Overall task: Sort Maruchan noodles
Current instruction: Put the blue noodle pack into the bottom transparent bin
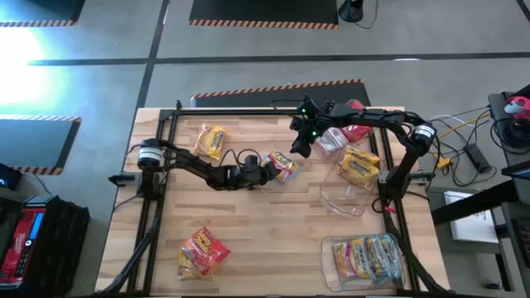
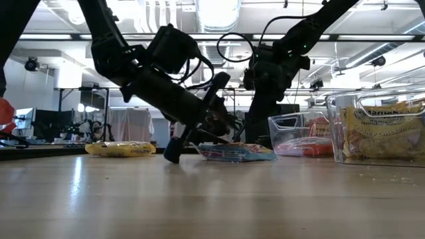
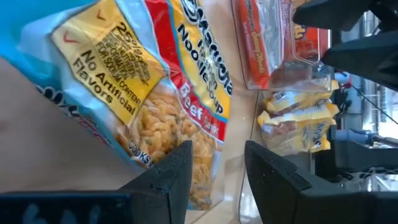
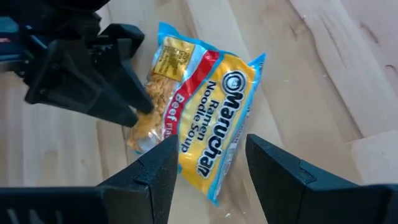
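Two arms: both reach over the wooden surface (image 1: pixel 273 223), the left from the left edge toward the middle, the right from the right edge toward the back.
Left pincer (image 1: pixel 276 165): down at the near edge of a light blue and yellow Maruchan beef packet (image 1: pixel 286 165) lying flat at the middle of the surface. In the right wrist view its dark fingers (image 4: pixel 118 81) sit at one edge of that packet (image 4: pixel 199 118), seemingly touching it. Whether they pinch the wrapper or only press against it I cannot tell. The left wrist view shows the two fingers (image 3: pixel 168 177) apart with a gap between them, the packet (image 3: pixel 137 87) just ahead.
Low view: left pincer (image 2: pixel 182 143) tilted, tip on the surface, with the packet (image 2: pixel 236 153) flat just beside it.
Right pincer (image 1: pixel 300 142): hovers above the surface near the back, just beyond the beef packet; its fingers (image 4: pixel 155 174) stand spread, holding nothing.
Yellow packet at back left (image 1: pixel 210 141): flat on the surface, well apart from both pincers.
Red and yellow packets at front left (image 1: pixel 201 251): lying together near the front edge.
Clear tubs (image 1: pixel 352 174): on the right side. One at the back holds red packets (image 1: pixel 331 141), one beside it holds yellow packets (image 1: pixel 358 165), and one at the front right (image 1: pixel 327 248) holds blue and yellow packets (image 1: pixel 366 258).
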